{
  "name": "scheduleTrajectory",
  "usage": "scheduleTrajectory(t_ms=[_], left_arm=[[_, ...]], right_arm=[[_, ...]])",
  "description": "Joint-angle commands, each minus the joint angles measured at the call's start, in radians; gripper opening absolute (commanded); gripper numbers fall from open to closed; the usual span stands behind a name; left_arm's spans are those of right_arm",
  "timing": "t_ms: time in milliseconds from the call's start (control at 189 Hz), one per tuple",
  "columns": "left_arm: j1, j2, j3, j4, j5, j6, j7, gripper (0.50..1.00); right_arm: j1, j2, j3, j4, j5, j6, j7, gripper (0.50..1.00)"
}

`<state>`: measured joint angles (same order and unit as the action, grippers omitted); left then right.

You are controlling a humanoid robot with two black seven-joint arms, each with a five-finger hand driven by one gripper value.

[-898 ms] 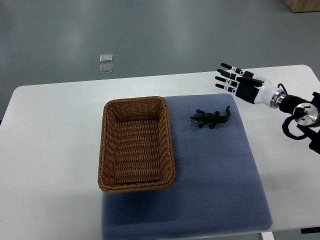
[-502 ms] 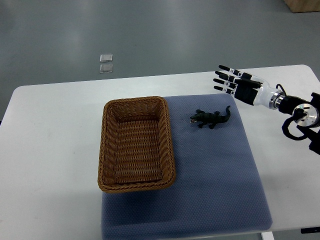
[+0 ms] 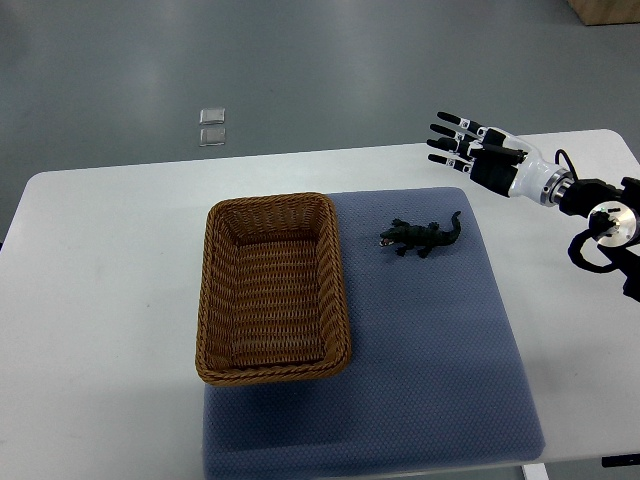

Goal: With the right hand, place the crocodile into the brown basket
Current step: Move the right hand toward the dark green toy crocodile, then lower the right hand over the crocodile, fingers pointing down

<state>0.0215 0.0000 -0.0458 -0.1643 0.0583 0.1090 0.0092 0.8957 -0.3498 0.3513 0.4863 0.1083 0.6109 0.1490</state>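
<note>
Crocodile [image 3: 420, 237]: lies on blue mat [image 3: 430, 360], centre-right of frame, just right of brown basket [image 3: 272, 203], not touching.
Brown basket: centre-left, over mat's left edge.
Right hand [image 3: 485, 158]: upper right, above white surface [image 3: 100, 300], apart from crocodile.
Fingers [image 3: 447, 130]: spread apart, pointing left.

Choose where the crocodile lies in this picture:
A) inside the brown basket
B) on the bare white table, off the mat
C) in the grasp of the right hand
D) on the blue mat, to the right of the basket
D: the crocodile lies on the blue mat, apart from the brown basket, and the right hand is open above the table, not touching it.
</note>
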Motion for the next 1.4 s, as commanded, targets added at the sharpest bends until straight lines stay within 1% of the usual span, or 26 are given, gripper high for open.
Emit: scheduleTrajectory(t_ms=[0, 174, 275, 338, 465, 597, 707, 998, 1109, 1188, 1394], left_arm=[[0.000, 0.000, 0.001, 0.000, 0.000, 0.000, 0.000, 1.000], [0.000, 0.000, -0.002, 0.000, 0.000, 0.000, 0.000, 1.000], [0.000, 0.000, 0.000, 0.000, 0.000, 0.000, 0.000, 1.000], [0.000, 0.000, 0.000, 0.000, 0.000, 0.000, 0.000, 1.000], [0.000, 0.000, 0.000, 0.000, 0.000, 0.000, 0.000, 1.000], [0.000, 0.000, 0.000, 0.000, 0.000, 0.000, 0.000, 1.000], [0.000, 0.000, -0.002, 0.000, 0.000, 0.000, 0.000, 1.000], [0.000, 0.000, 0.000, 0.000, 0.000, 0.000, 0.000, 1.000], [0.000, 0.000, 0.000, 0.000, 0.000, 0.000, 0.000, 1.000], [0.000, 0.000, 0.000, 0.000, 0.000, 0.000, 0.000, 1.000], [0.000, 0.000, 0.000, 0.000, 0.000, 0.000, 0.000, 1.000]], right_arm=[[0.020, 0.002, 0.000, 0.001, -0.099, 0.000, 0.046, 0.928], [0.061, 0.003, 0.000, 0.001, -0.363, 0.000, 0.155, 0.928], [0.081, 0.002, -0.002, 0.003, -0.467, 0.000, 0.216, 0.928], [0.094, -0.002, -0.005, 0.003, -0.527, 0.000, 0.237, 0.928], [0.117, 0.000, -0.005, 0.006, -0.644, 0.000, 0.257, 0.926], [0.131, -0.005, -0.008, 0.009, -0.800, 0.000, 0.320, 0.926], [0.146, -0.005, -0.011, 0.012, -0.929, -0.011, 0.357, 0.926], [0.175, -0.008, -0.018, 0.072, -1.248, -0.062, 0.402, 0.926], [0.184, -0.005, -0.029, 0.107, -1.411, -0.106, 0.412, 0.926], [0.190, 0.000, -0.081, 0.124, -1.503, -0.151, 0.419, 0.926], [0.247, 0.005, -0.275, 0.135, -1.524, -0.247, 0.419, 0.926]])
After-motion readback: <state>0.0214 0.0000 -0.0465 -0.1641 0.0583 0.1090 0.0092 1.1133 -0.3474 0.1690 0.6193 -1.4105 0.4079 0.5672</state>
